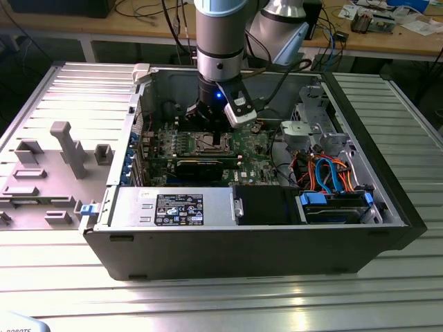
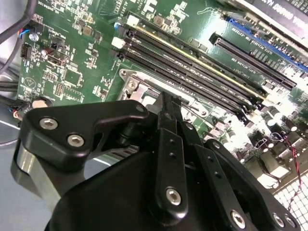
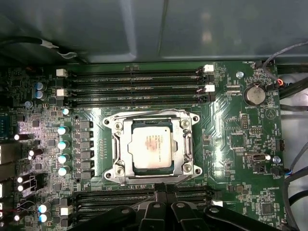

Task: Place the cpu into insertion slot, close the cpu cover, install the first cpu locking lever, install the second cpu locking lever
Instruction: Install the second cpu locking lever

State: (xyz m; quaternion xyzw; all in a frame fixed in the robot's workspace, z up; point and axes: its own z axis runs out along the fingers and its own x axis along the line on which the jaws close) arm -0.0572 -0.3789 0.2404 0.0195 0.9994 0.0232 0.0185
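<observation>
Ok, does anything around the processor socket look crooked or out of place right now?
Nothing stands out. In the first wrist view the cpu sits square in the insertion slot, with the cpu cover lying flat around it. The tool hangs just beside the socket's edge.

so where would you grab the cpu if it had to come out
Probably not by its edges: the cpu lies flat in the slot with the cover framing all four sides. Only its flat top shows, so come straight down from above, likely once the cover is lifted.
</observation>
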